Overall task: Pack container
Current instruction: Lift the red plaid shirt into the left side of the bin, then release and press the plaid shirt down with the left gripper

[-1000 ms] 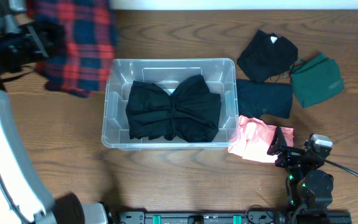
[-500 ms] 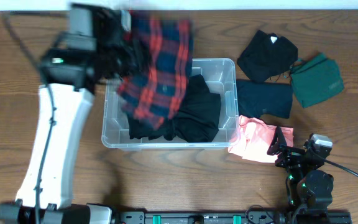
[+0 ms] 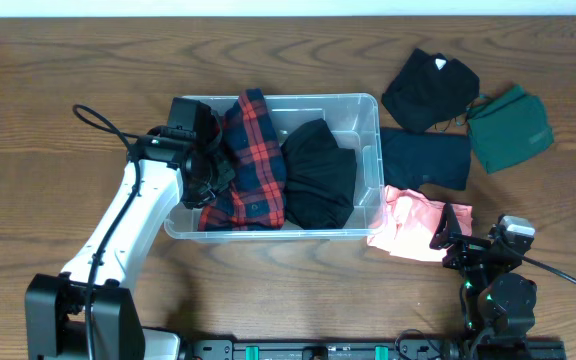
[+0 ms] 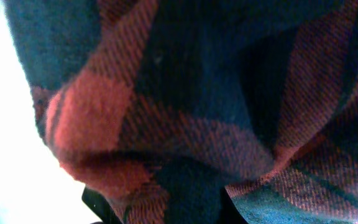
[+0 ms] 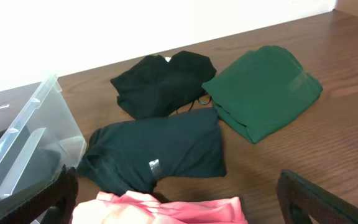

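Observation:
The clear plastic container stands mid-table, and its corner also shows in the right wrist view. A black garment lies in its right half. My left gripper is inside the left half, shut on a red and navy plaid garment that drapes over the black one. That plaid cloth fills the left wrist view and hides most of the jaws. My right gripper is open and empty near the front edge, just above a pink garment.
Right of the container lie a black garment, a green garment, a dark garment and the pink garment. They also show in the right wrist view: black, green, dark.
My left arm swung the plaid garment from the far left over the container and lowered it into the left half, over the black garment. The right arm has not moved.

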### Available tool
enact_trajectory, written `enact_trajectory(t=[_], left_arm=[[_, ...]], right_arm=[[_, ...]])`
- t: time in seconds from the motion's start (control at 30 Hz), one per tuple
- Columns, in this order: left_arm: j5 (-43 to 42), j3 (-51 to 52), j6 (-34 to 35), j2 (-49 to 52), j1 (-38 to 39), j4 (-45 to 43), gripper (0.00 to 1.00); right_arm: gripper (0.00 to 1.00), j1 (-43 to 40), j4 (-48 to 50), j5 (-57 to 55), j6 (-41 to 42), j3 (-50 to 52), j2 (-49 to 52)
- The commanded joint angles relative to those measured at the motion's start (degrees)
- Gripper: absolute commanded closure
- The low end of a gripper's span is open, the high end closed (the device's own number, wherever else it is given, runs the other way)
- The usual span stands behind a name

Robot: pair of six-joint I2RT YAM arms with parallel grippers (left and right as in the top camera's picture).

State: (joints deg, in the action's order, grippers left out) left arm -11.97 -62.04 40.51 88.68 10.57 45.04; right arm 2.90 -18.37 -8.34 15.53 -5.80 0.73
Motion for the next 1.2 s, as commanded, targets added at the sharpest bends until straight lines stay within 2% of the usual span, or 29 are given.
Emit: enact_trajectory(t=[0.0, 0.1, 0.27, 0.43, 0.57, 0.73, 0.9, 1.0, 1.03, 1.17], left_arm=[[4.33, 1.81, 1.01, 0.26, 0.26, 2.19, 0.93], [6.67, 1.81, -2.58, 0.26, -0.20, 0.79, 0.89], [2.99, -1.81, -9.20, -0.37, -0.26, -2.93, 0.70], [1.97, -14.45, -10.43, -2.10, -0.26, -0.35, 0.50], [2.21, -22.67, -15.80, -3.23, -0.26, 1.36, 0.39], [6.54, -23.69, -16.98, -3.15, -0.26, 4.07, 0.35], [2.67, -23.52, -18.27, -0.76, 1.01, 5.64, 0.35], [1.73, -23.02, -18.82, 2.08, 3.19, 7.34, 0.37], [2.19, -22.47, -18.97, 3.50, 4.13, 8.13, 0.40], [7.50, -19.08, -18.80, 10.58, 5.92, 8.37, 0.40]], right_arm=[[0.01, -0.31, -0.04, 0.22, 0.52, 0.17, -0.11], [0.01, -0.31, -0.04, 0.22, 0.52, 0.17, -0.11], [0.01, -0.31, -0.04, 0.22, 0.52, 0.17, -0.11], [0.01, -0.31, -0.04, 0.24, 0.52, 0.17, -0.11], [0.01, -0.31, -0.04, 0.22, 0.52, 0.17, -0.11], [0.01, -0.31, -0.04, 0.22, 0.52, 0.17, -0.11], [0.01, -0.31, -0.04, 0.22, 0.52, 0.17, -0.11], [0.01, -0.31, -0.04, 0.22, 0.52, 0.17, -0.11], [0.01, -0.31, -0.04, 0.22, 0.52, 0.17, -0.11], [0.01, -0.31, -0.04, 0.22, 0.52, 0.17, -0.11]])
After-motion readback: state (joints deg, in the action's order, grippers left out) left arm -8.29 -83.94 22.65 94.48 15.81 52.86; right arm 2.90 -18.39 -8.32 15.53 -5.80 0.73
